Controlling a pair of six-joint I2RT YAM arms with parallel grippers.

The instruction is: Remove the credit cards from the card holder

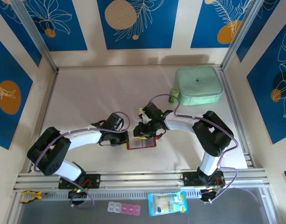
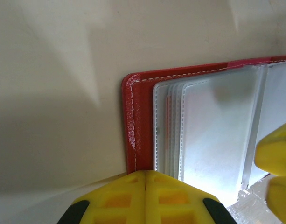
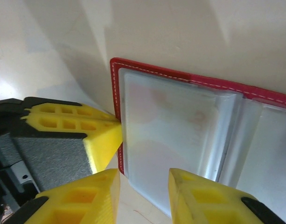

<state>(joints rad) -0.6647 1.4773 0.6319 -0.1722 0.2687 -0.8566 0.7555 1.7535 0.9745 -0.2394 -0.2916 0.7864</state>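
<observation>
The card holder lies on the table near the middle of its near edge. The case sits in the far-right corner.

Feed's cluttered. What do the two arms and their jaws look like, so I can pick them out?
The left arm and right arm match: white links between chunky black joints, with a purple cable looping alongside each. The left gripper and right gripper have yellow jaws moulded with rectangular pockets, black at the base. A green light glows on the right wrist.
</observation>
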